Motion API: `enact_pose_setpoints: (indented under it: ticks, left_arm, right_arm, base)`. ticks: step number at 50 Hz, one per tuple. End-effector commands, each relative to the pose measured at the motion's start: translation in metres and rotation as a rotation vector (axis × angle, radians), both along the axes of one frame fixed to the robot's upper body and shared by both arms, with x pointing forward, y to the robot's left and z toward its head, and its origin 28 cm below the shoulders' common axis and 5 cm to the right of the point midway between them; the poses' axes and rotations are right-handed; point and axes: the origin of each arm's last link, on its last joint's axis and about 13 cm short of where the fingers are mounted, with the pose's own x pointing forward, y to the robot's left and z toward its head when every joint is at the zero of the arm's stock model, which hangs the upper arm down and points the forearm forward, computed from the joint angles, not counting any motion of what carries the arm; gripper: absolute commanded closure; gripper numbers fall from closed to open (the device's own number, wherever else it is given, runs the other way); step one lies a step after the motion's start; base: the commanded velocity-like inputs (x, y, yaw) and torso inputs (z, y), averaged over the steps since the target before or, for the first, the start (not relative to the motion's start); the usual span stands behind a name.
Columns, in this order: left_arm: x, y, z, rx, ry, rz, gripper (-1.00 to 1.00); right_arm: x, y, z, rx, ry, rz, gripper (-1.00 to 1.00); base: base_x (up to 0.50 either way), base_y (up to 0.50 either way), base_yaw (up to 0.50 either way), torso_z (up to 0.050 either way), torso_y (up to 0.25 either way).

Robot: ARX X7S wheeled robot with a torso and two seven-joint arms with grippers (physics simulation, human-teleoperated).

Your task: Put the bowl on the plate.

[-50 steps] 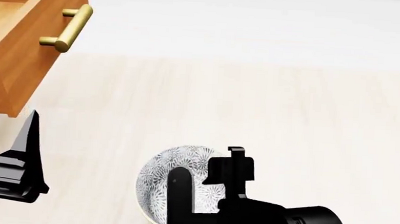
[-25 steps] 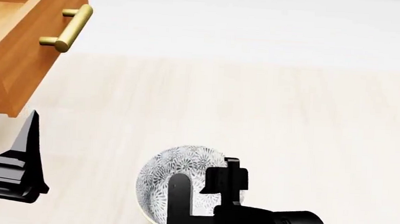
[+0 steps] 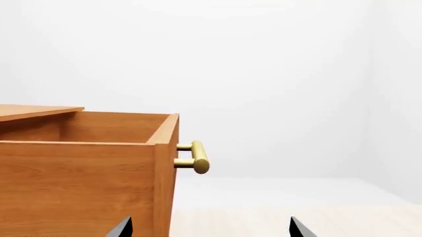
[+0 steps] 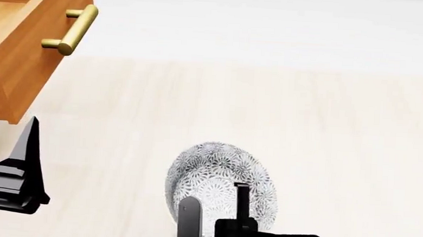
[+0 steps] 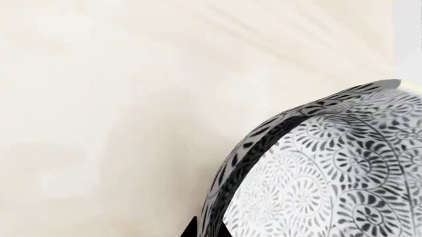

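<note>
My head camera looks forward and down over the pale table [image 4: 306,118], with the drawer [image 4: 19,48] at its left edge. My left wrist camera faces level and forward — the same drawer [image 3: 86,173] fills its near ground, seen side-on. My right wrist camera sits very close over the bowl [image 5: 329,177] — the bowl [image 4: 219,187] also shows low in the head view.

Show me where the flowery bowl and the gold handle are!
bowl [image 4: 219,187]: head view, on its patterned outer side.
gold handle [image 4: 75,30]: head view, middle of the brass bar on the wooden drawer.
</note>
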Motion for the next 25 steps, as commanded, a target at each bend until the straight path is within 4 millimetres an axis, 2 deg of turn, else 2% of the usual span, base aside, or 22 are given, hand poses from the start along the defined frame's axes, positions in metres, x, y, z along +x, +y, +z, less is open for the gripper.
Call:
enact_pose_setpoints:
  ticks: [1, 6, 10, 12, 16, 19, 25]
  left_arm:
    - [0.0, 0.001, -0.001, -0.003, 0.001, 0.003, -1.0]
    - [-0.001, 0.001, -0.001, -0.006, 0.0, 0.003, -1.0]
    - [-0.002, 0.001, 0.001, -0.008, -0.003, 0.004, -1.0]
    - [-0.002, 0.001, 0.001, -0.01, -0.006, 0.003, -1.0]
    - [-0.003, 0.001, 0.002, -0.012, -0.008, 0.002, -1.0]
    - [-0.004, 0.001, 0.003, -0.013, -0.01, 0.001, -1.0]
    - [-0.006, 0.0, 0.005, -0.019, -0.012, -0.001, -1.0]
  right_arm:
    - [0.001, -0.003, -0.004, -0.028, -0.007, -0.017, 1.0]
    - [-0.002, -0.008, 0.011, -0.054, -0.054, -0.023, 1.0]
    - [-0.006, -0.011, 0.031, -0.071, -0.095, -0.026, 1.0]
    - [-0.011, -0.014, 0.048, -0.084, -0.13, -0.03, 1.0]
    - [-0.018, -0.018, 0.067, -0.095, -0.163, -0.037, 1.0]
    - [-0.028, -0.022, 0.092, -0.107, -0.214, -0.048, 1.0]
    - [-0.042, -0.028, 0.121, -0.113, -0.271, -0.07, 1.0]
  base:
    - [0.0, 0.0, 0.0, 0.0, 0.0]
    - [0.0, 0.0, 0.0, 0.0, 0.0]
    - [0.0, 0.0, 0.0, 0.0, 0.0]
    - [0.0, 0.0, 0.0, 0.0, 0.0]
    - [0.0, 0.0, 0.0, 0.0, 0.0]
    - [0.0, 0.0, 0.0, 0.0, 0.003]
    - [0.0, 0.0, 0.0, 0.0, 0.0]
